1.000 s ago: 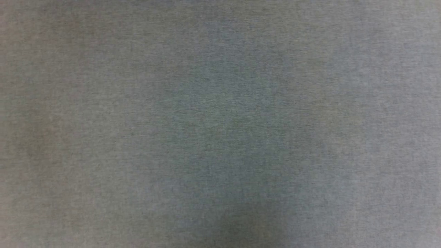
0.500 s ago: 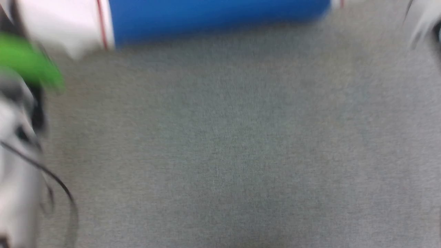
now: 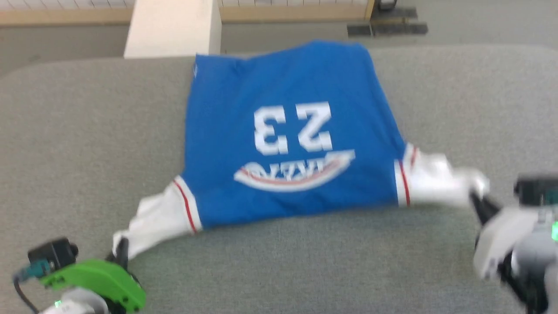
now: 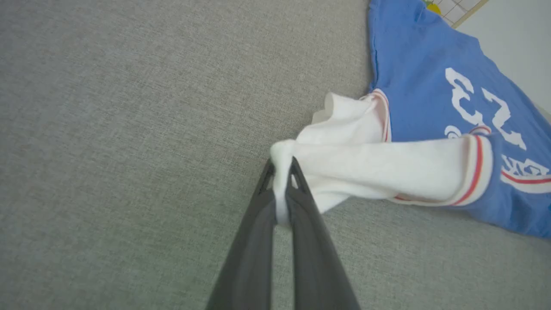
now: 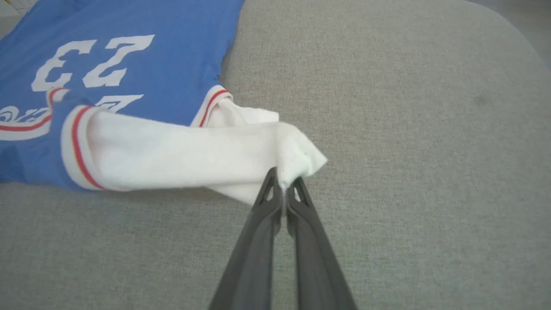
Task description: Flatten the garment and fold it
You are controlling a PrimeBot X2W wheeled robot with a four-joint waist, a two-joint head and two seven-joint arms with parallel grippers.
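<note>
Seen from the head view, the grey counter (image 3: 78, 131) lies bare at 9 and 3 o'clock of the shirt (image 3: 283, 78), and in a broad strip at 6 o'clock. The shirt covers the middle through to 12 o'clock, reaching the counter's far edge. The left pincer (image 3: 123, 249) at 7 o'clock and the right pincer (image 3: 478, 204) at 4 o'clock each clamp a sleeve end, so stretched white cloth bars both near corners. Beyond the far edge, a pale block (image 3: 174, 26) stands at 11 o'clock.
</note>
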